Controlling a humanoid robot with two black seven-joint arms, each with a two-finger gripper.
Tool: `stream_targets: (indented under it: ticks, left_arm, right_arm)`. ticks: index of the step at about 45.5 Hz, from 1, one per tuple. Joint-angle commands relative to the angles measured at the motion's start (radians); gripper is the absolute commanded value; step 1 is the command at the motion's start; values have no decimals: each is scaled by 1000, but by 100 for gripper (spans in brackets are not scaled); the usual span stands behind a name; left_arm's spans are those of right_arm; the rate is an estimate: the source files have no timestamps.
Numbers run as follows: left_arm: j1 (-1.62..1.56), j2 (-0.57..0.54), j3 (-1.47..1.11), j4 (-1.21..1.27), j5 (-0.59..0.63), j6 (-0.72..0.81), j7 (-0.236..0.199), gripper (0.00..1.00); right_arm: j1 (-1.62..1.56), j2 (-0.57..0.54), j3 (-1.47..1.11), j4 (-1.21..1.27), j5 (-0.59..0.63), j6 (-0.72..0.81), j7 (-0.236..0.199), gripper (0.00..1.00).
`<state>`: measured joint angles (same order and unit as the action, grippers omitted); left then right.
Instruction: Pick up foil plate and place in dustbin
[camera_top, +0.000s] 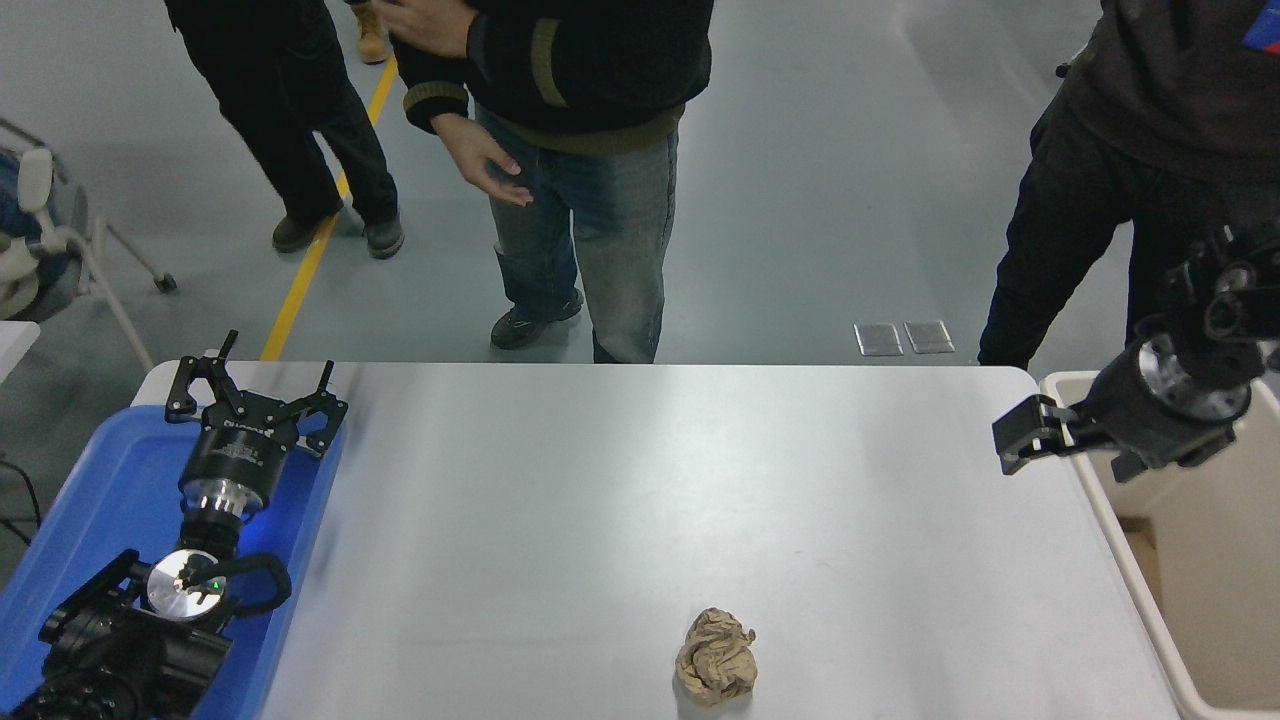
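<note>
beige dustbin (1215, 610), smooth walls, rolled rim, upright just beside the table's right edge

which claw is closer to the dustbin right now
Right. The right claw hangs at the dustbin's far-left rim, over the table edge. The left claw is parked across the table over the blue tray.

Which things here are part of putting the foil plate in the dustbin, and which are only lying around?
Part of the job:
- dustbin, at the table's right end
- right gripper, above the table beside the dustbin's rim
- foil plate: not visible

Only lying around:
- crumpled paper ball, near front edge
- blue tray, under the parked left gripper
- white table
</note>
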<state>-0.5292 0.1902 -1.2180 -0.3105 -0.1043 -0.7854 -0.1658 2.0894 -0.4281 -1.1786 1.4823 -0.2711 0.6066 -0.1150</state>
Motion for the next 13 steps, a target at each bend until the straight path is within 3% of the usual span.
stream_targets:
  ticks: [1, 13]
  left_arm:
    - [0, 0, 0, -1, 0, 0, 0, 99]
    - [0, 0, 0, -1, 0, 0, 0, 99]
  right_arm:
    - [90, 153, 4, 30, 75, 88, 0, 100]
    - [93, 212, 8, 19, 105, 84, 1, 100]
